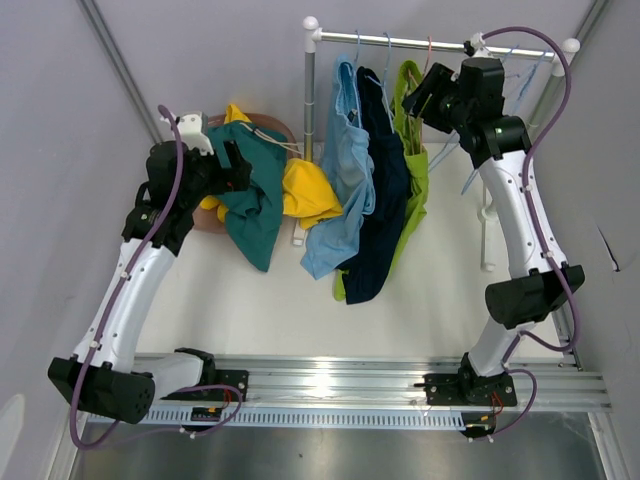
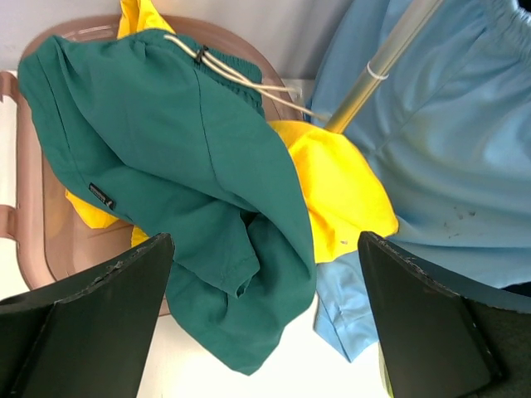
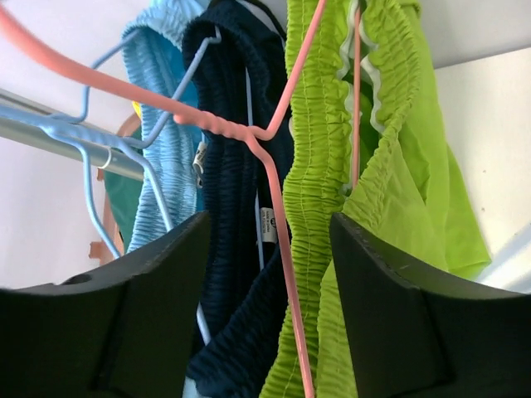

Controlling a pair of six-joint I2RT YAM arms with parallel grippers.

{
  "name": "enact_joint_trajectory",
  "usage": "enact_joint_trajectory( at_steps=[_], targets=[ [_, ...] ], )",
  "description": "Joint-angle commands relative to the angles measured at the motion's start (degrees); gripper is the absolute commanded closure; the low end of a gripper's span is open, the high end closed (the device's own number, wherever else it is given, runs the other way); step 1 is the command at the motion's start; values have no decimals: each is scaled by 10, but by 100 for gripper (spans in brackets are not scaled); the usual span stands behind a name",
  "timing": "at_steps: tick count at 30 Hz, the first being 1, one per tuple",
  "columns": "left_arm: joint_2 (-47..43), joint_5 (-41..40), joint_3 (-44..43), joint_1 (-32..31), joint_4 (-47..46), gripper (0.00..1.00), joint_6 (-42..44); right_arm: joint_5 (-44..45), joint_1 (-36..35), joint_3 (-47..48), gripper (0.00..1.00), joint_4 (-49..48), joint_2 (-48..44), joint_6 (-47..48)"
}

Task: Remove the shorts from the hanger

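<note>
Three shorts hang on hangers from the rack rail [image 1: 400,42]: light blue [image 1: 340,200], navy [image 1: 380,200] and lime green [image 1: 418,180]. The dark teal shorts [image 1: 255,205] and the bright yellow shorts [image 1: 308,190] lie over a brown basket [image 1: 272,126] at the left. My left gripper [image 1: 235,165] is open and empty just above the teal shorts [image 2: 191,166]. My right gripper [image 1: 420,95] is open at the rail. Its fingers straddle the pink hanger [image 3: 278,215] and the lime green waistband [image 3: 319,191], with the navy waistband [image 3: 232,191] beside them.
The rack's upright post [image 1: 309,100] stands between the basket and the hanging shorts, and shows in the left wrist view [image 2: 373,70]. Blue wire hangers [image 3: 91,178] hook over the rail. More empty hangers hang at the rail's right end [image 1: 520,75]. Grey walls close both sides.
</note>
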State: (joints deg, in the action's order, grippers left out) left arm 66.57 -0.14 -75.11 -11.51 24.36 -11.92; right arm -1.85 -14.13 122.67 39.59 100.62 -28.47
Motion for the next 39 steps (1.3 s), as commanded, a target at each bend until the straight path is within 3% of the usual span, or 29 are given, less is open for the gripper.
enact_joint_trajectory(
  at_steps=[1,6,9,10,13,15,20,23,29,39],
  targets=[
    [-11,15,5,-3,-26,1,8,12,-6,-1,40,-29,5,-3],
    [-11,19,10,-3,-28,1,10,15,-6,-4,64,-27,9,-5],
    [-13,25,15,-3,-30,1,10,18,-6,-2,95,-25,10,-4],
    [-13,32,15,-3,-32,1,10,18,-6,-1,100,-24,9,-5],
    [-16,99,8,-16,-43,1,20,18,-7,5,100,-31,-4,-2],
    [-16,93,-12,-41,-39,1,35,35,-6,22,100,-22,-10,4],
    [0,87,-73,-186,-36,1,72,57,-6,113,100,18,-14,22],
    [21,138,-93,-267,-62,1,71,55,-6,131,100,26,-24,20],
    [61,211,-70,-381,-170,1,50,46,-8,85,100,20,-61,3],
    [195,193,-108,-483,-237,1,68,47,-20,31,100,18,-121,-26]
  ],
)
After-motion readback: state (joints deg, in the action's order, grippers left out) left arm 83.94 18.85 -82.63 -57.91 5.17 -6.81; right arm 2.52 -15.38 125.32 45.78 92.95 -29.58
